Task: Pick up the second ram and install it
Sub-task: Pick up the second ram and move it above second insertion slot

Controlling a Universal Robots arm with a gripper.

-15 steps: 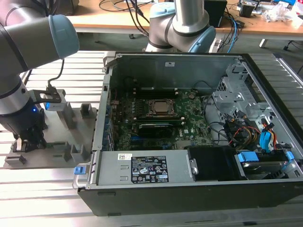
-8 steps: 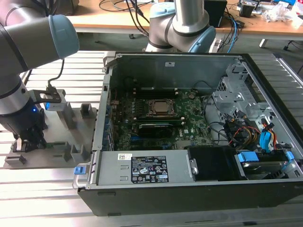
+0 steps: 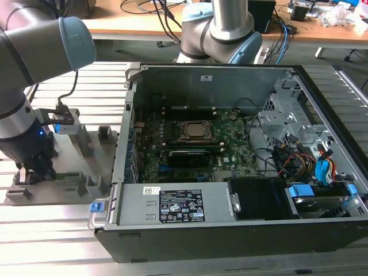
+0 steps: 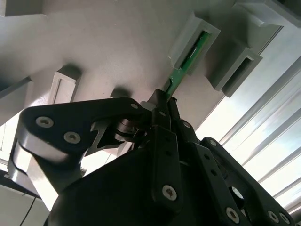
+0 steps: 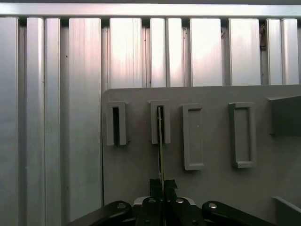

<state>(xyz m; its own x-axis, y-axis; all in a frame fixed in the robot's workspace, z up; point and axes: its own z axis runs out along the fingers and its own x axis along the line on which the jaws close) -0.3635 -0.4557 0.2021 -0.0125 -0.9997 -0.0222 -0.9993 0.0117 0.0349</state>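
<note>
The second ram (image 4: 190,54) is a thin green stick whose far end sits in a grey slotted holder (image 4: 207,29) on the fixture plate. In the first wrist view the second ram (image 5: 160,141) shows edge-on, running from its holder (image 5: 166,123) down to my fingers. My gripper (image 4: 162,101) is shut on the near end of the stick. It shows as well in the first wrist view (image 5: 162,186). In the exterior view my gripper (image 3: 31,172) is low over the grey fixture plate (image 3: 92,152), at that view's left, well away from the open computer case (image 3: 218,230).
The case holds the green motherboard (image 3: 230,144), the CPU socket (image 3: 197,131) and black memory slots (image 3: 190,109) beyond it. Cables and drive bays (image 3: 310,167) crowd the case's right side. More empty grey holders (image 5: 193,136) stand on the plate. A ribbed aluminium table (image 5: 56,117) surrounds everything.
</note>
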